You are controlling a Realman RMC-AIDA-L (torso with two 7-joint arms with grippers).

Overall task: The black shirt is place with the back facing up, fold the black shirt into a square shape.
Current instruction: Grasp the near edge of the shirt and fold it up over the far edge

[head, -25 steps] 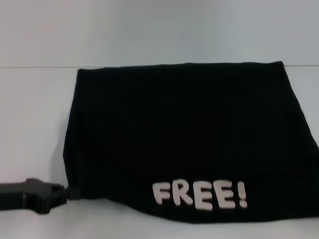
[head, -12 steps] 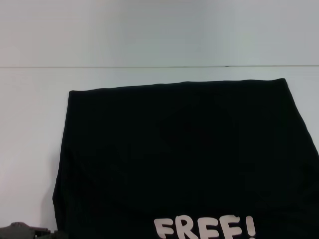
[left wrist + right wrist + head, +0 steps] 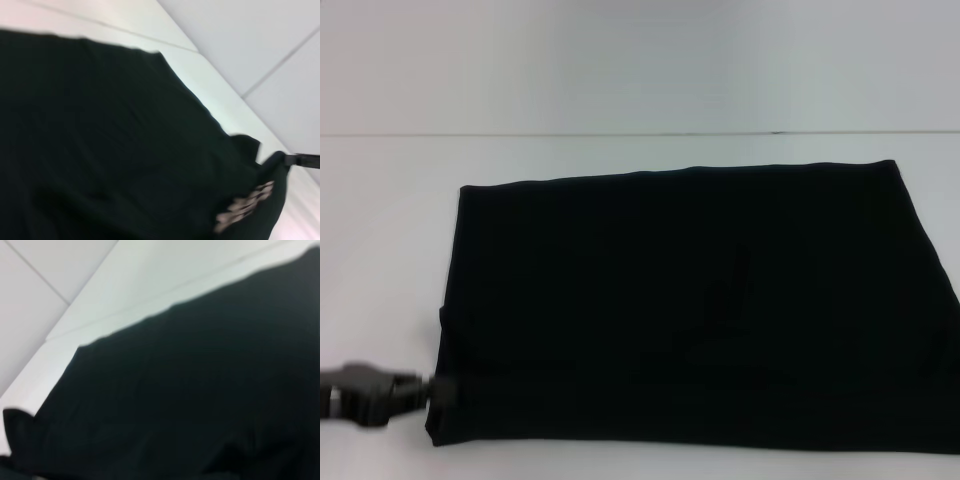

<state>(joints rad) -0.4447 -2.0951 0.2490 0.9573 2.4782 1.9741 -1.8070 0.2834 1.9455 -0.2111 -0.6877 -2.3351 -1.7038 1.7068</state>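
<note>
Black cloth now fills most of my head view: the large plain black cotton T-shirt [image 3: 690, 310] lies as a broad folded slab on the white table [image 3: 380, 220], stretching from about nine o'clock across to three o'clock and running off the right edge. A second ago the white "FREE!" lettering lay along the near hem at six o'clock; half a second ago it was sliding out of sight at the bottom, and now no letters show from above, so I judge that printed edge has been turned under or over and the fold is closing into a plainer rectangle. My left wrist view catches a scrap of the white lettering [image 3: 245, 207] on a bunched corner, so the print is tucked at that side, not gone. My left gripper [image 3: 425, 392] sits at eight o'clock, touching the shirt's near-left corner; it is pinching the cloth. My right gripper is nowhere in the head view, and its wrist camera shows only black fabric [image 3: 200, 400] and table. The shape looks wider than deep, so I judge another fold is needed for a square. Nothing else is on the table; the shirt's near edge is held up off it, mid-fold.
</note>
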